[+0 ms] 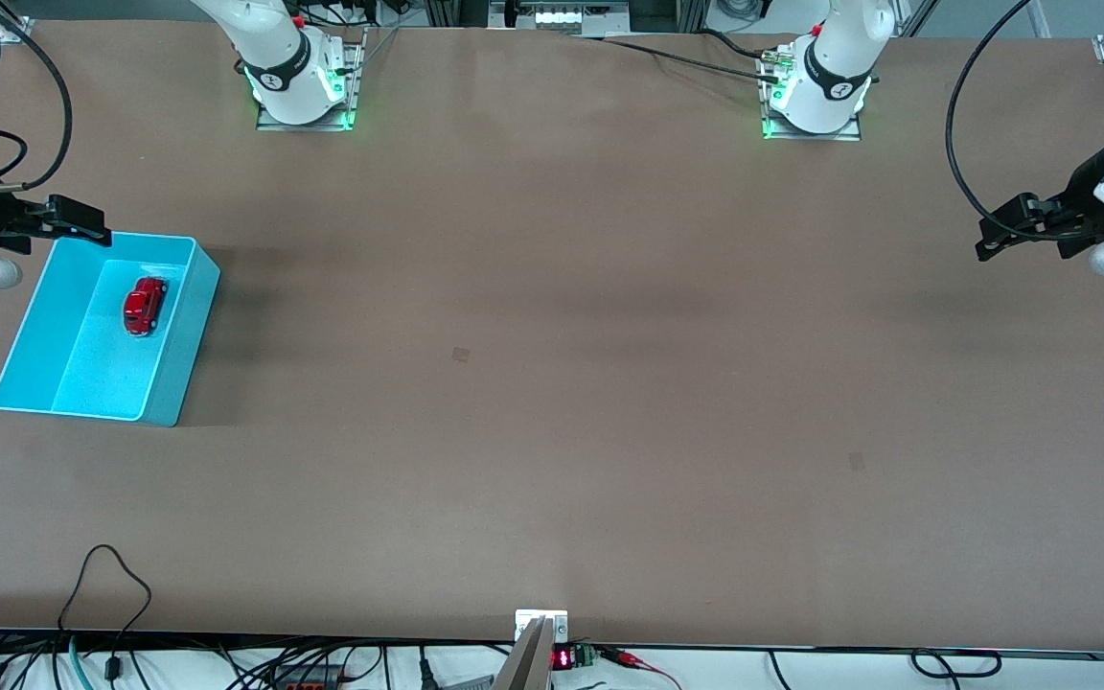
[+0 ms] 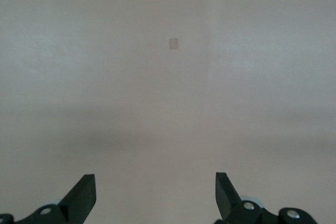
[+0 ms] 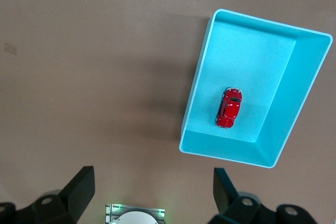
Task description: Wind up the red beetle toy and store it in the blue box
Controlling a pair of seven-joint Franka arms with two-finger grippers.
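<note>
The red beetle toy [image 1: 144, 306] [image 3: 229, 107] lies on the floor of the blue box [image 1: 34, 321] [image 3: 247, 45], in the half farther from the front camera. The box stands at the right arm's end of the table. My right gripper [image 1: 82, 222] [image 3: 153, 190] hangs open and empty, up in the air beside the box's corner. My left gripper [image 1: 998, 235] [image 2: 155, 195] is open and empty too, high over the bare table at the left arm's end, where that arm waits.
Both arm bases [image 1: 303, 91] [image 1: 816, 101] stand along the table's edge farthest from the front camera. Two small faint marks [image 1: 460, 355] [image 1: 857, 461] show on the brown tabletop. Cables [image 1: 111, 585] and a small display [image 1: 563, 658] line the edge nearest the front camera.
</note>
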